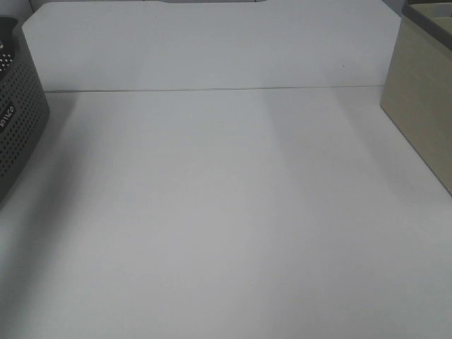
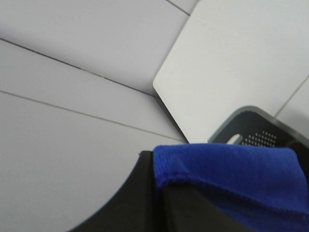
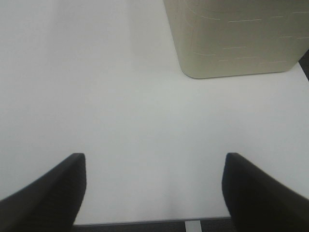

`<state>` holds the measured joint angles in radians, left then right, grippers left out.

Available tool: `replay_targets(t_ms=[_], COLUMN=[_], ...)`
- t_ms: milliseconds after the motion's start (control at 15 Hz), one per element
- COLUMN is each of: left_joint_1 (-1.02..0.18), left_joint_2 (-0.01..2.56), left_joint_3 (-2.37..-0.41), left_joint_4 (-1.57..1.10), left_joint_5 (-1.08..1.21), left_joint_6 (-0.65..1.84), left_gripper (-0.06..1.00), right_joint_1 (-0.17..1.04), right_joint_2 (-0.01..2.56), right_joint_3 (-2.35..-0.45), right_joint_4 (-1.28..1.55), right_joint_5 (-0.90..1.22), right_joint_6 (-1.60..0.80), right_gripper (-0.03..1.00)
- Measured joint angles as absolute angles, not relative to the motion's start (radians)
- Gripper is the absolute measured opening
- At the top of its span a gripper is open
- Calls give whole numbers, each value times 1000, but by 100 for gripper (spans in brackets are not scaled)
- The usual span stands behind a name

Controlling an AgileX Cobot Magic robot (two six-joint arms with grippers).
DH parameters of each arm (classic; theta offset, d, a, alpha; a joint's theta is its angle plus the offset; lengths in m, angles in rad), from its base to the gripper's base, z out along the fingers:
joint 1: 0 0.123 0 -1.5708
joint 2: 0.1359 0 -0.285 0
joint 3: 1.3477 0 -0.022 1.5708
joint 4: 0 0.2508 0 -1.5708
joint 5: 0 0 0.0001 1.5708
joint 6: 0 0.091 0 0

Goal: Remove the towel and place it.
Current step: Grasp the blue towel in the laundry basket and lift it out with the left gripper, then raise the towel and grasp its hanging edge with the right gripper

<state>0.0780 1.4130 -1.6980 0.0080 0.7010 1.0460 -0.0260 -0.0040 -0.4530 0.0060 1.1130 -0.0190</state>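
The royal-blue towel (image 2: 231,174) shows only in the left wrist view, bunched with a stitched hem over the dark fingers of my left gripper (image 2: 157,176), which is shut on it. Behind it the rim of the grey basket (image 2: 256,126) peeks out. In the exterior high view the towel and both grippers are out of sight; only the basket's perforated side (image 1: 18,120) shows at the left edge. My right gripper (image 3: 154,188) hangs open over the bare white table (image 3: 120,106), nothing between its fingers.
A beige box (image 1: 424,106) stands at the table's right side and lies ahead of the right gripper (image 3: 231,38). The white table (image 1: 226,212) spans the middle. Floor tiles (image 2: 72,72) and the table's corner (image 2: 231,58) show beyond the left gripper.
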Motion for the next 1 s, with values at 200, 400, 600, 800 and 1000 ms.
replay_targets(t_ms=[200,400,600,800,1000], left_joint_1=[-21,-117,-244,-394,-519], left_joint_2=[1383,1362,1343,1333,1333], left_joint_3=[-1698,-1698,-1698,-1698,-1698], left_joint_4=[8,8,8,8,8], left_joint_5=[653,656,664,683,681], left_joint_6=[1051,1052,1086,1099,1102], left_gripper=[0,0,0,0,0], right_joint_1=[-26,-26,-26,-26,-26], right_joint_2=[-4,-4,-4,106,267], right_joint_3=[-453,-453,-453,-470,-472], right_joint_4=[6,6,30,257,557], right_joint_5=[1113,1113,1113,1022,826], right_joint_6=[-19,-19,-23,-232,-512], right_gripper=[73,73,73,73,73])
